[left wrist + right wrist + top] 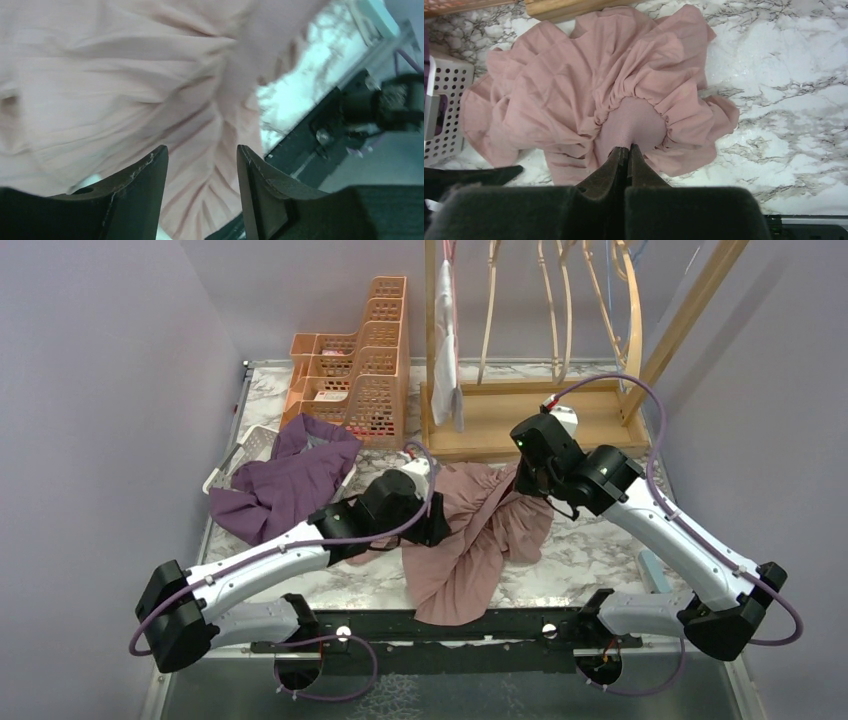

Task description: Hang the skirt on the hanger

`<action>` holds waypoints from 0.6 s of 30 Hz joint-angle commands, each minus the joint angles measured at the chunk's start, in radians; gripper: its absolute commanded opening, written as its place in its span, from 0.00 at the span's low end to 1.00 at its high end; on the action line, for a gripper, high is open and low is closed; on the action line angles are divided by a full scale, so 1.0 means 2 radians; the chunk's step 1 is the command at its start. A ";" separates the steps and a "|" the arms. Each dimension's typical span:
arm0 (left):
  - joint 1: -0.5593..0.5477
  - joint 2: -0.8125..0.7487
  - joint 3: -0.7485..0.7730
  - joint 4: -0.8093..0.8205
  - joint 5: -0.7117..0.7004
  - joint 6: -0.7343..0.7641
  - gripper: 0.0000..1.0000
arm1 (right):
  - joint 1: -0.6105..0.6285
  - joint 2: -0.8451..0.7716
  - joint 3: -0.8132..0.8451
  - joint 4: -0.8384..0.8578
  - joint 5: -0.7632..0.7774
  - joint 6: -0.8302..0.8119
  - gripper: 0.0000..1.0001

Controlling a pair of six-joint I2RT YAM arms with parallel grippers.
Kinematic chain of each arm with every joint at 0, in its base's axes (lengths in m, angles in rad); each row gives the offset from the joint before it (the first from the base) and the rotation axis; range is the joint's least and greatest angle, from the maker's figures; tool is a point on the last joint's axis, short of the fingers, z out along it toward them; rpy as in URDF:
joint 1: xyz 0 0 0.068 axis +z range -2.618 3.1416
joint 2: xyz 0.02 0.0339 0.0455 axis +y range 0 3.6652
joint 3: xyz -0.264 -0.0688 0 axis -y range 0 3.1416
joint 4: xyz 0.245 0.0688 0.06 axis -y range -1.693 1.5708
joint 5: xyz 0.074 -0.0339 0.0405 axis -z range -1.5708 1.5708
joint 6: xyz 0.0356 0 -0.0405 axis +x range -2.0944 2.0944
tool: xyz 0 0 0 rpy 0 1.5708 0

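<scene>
A dusty pink skirt [470,540] lies spread on the marble table, partly lifted at its far right. My right gripper [628,146] is shut on the skirt's elastic waistband [631,122] and holds it up; it shows in the top view [525,480]. My left gripper [202,152] is open, its jaws apart just over the pink fabric [125,85]; in the top view [435,525] it sits at the skirt's left side. Wooden hangers [560,300] hang from a wooden rack [520,415] at the back.
A purple garment [285,485] spills from a white perforated basket [240,455] at the left. Orange plastic trays [355,370] stand at the back left. A grey garment [447,340] hangs on the rack. A black rail [450,625] runs along the near edge.
</scene>
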 commanded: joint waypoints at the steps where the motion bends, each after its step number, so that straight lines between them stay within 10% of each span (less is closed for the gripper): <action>1: -0.080 0.010 -0.008 0.096 -0.026 -0.006 0.56 | -0.004 0.010 0.044 -0.040 -0.018 0.001 0.01; 18: -0.144 0.186 0.006 0.139 -0.157 -0.047 0.26 | -0.004 -0.009 0.035 -0.038 -0.027 0.017 0.01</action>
